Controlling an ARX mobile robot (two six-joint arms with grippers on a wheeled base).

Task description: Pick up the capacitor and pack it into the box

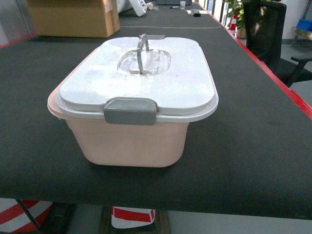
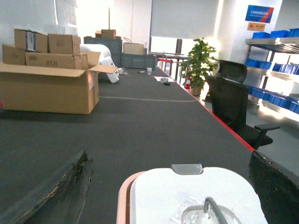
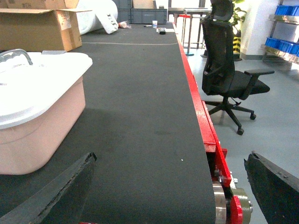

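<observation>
The pale pink box (image 1: 131, 144) stands on the black belt with its white lid (image 1: 185, 83) on. Its grey handle (image 1: 143, 48) is raised and the grey latch (image 1: 130, 111) faces me. No capacitor shows in any view. Neither gripper appears in the head view. My left gripper (image 2: 168, 156) is open short of the near end of the box (image 2: 122, 200), with its dark fingers (image 2: 60, 191) spread to either side. My right gripper (image 3: 170, 156) is open and empty over the belt's right edge, to the right of the box (image 3: 42, 135).
A brown cardboard carton (image 1: 73, 17) sits far back left on the belt. The belt's red edge (image 3: 196, 102) runs along the right, with a black office chair (image 3: 224, 70) on the floor beyond it. A potted plant (image 2: 198, 56) and shelves of blue bins (image 2: 275, 42) stand further off.
</observation>
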